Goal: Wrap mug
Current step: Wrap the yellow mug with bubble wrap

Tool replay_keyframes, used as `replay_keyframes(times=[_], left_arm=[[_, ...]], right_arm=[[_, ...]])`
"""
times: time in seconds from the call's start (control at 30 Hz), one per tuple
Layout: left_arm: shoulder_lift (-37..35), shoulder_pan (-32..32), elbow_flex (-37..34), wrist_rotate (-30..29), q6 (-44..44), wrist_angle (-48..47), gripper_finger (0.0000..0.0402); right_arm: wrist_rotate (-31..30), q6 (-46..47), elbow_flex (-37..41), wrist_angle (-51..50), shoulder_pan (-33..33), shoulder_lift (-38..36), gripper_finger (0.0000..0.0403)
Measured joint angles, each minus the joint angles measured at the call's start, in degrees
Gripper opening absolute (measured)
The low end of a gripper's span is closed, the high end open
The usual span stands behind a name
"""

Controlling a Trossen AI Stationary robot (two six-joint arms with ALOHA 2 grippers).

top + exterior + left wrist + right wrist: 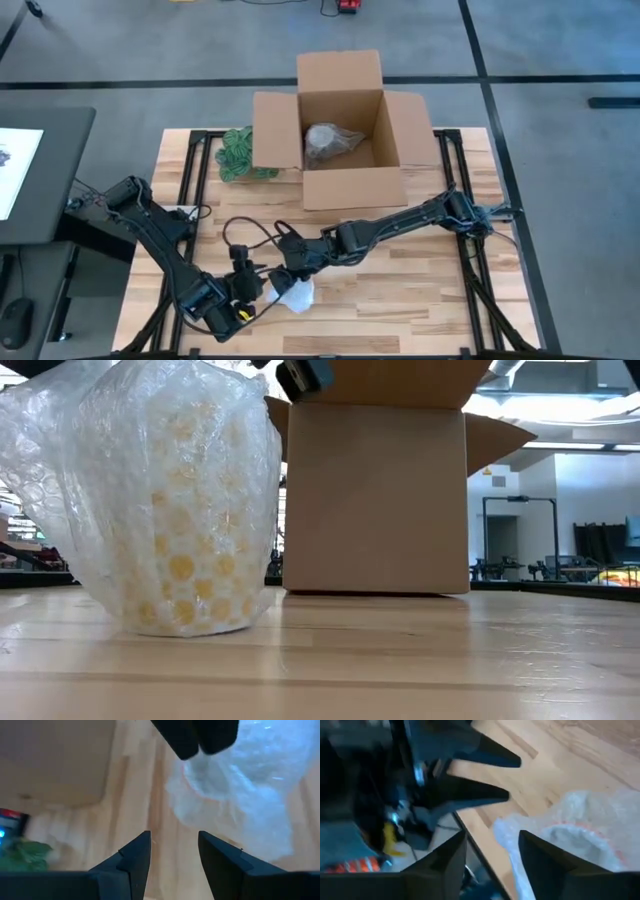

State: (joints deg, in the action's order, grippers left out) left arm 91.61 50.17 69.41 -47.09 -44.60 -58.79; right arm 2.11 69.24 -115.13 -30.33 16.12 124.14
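One camera looks straight down on the whole table (pixel 400 300); another sits at tabletop level, close by the wrapped mug (pixel 170 510); both wrist cameras share it.

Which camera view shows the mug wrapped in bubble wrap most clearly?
The low view: the wrapped mug stands large there, its yellow dots showing through the bubble wrap. The high view gives only a small white bundle between both tools. Both wrist views show part of the wrap, blurred.

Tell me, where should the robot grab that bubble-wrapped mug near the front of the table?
Probably around its upright sides, coming down from above. The bubble-wrapped mug stands on its base on the table, and loose wrap bulges near the top, so the firmer lower body seems the safer grip. Both the left gripper and right gripper hover open beside it.
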Motion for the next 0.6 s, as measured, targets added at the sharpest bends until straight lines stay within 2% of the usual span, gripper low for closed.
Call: replay_keyframes(times=[0.17,0.23,0.47,0.6], left_arm=[[0.09,0.18,-0.17,-5.52,3.48,-0.28,0.0146],[-0.05,0.47,-0.25,-8.68,3.64,-0.88,0.0146],[-0.31,0.42,-0.25,-14.53,5.77,-0.87,0.0146],[-0.31,0.38,-0.23,-14.82,8.44,-0.01,0.0146]], right_arm=[[-6.40,7.87,-0.13,-1.96,-0.06,0.00,0.0188],[-6.82,10.92,-0.13,-2.85,-0.29,0.00,0.0185],[-9.01,13.29,-0.13,7.91,-0.48,0.00,0.0177],[-8.88,19.15,-0.13,11.90,-0.74,0.00,0.0177]])
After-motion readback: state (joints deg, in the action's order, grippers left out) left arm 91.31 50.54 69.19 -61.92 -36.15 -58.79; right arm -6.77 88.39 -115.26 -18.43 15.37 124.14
